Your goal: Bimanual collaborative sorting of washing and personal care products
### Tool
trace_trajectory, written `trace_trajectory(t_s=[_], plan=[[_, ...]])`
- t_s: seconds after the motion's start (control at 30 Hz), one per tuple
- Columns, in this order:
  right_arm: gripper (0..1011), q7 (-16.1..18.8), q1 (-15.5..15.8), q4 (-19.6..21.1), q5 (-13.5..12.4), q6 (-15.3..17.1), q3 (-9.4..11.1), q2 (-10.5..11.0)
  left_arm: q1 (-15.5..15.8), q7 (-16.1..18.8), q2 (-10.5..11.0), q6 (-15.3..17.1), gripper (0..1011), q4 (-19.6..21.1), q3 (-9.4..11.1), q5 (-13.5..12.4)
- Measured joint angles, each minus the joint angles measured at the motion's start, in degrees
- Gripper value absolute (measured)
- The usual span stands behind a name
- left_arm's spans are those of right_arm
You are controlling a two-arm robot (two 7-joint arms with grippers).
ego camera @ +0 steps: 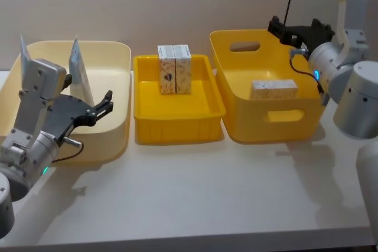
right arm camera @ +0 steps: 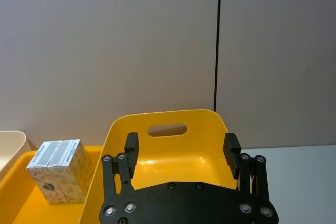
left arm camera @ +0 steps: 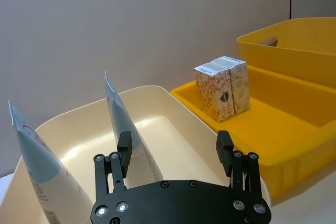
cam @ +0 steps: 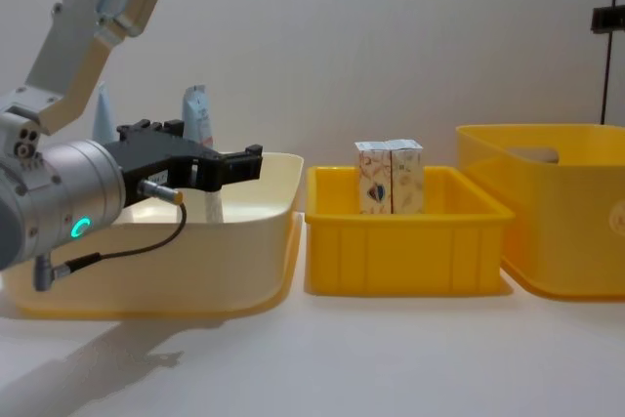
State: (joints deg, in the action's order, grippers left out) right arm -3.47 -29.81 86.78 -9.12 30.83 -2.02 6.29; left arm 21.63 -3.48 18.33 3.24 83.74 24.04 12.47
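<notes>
Left gripper [ego camera: 106,103] is over the cream bin [ego camera: 109,45] on the left, jaws spread with nothing between them. Two squeeze tubes stand in that bin, crimped ends up: the right tube [left arm camera: 119,116] just beyond one finger, the left tube [left arm camera: 37,166] at the bin's left end. Right gripper [right arm camera: 181,149] is high above the deep yellow bin [ego camera: 260,125] on the right, jaws also spread and empty. A pale carton [ego camera: 273,90] lies on its side on that bin's floor. Two patterned cartons [ego camera: 167,72] stand upright and touching in the far half of the shallow yellow tray [ego camera: 177,131] between the bins. Handling, by judgement: the cartons are probably light thin card, stiff along the edges but easily dented on the faces. Pinch one across its two narrow sides, low enough not to tip it, with modest force. The pair touch, so the fingers will need the outer faces or a gap opened first. The tubes look soft-walled and glossy, so likely to slip. Grip mid-body across the flat, not at the thin crimp.
</notes>
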Motion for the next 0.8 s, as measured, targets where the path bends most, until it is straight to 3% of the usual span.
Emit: trace_trajectory(t_s=[0.8], plan=[[1001, -0.01, 0.00, 0.01, 0.01, 0.09, 0.02, 0.02, 2.85, -0.26, -3.51, -2.27, 1000, -7.49, -3.74, 2.46]])
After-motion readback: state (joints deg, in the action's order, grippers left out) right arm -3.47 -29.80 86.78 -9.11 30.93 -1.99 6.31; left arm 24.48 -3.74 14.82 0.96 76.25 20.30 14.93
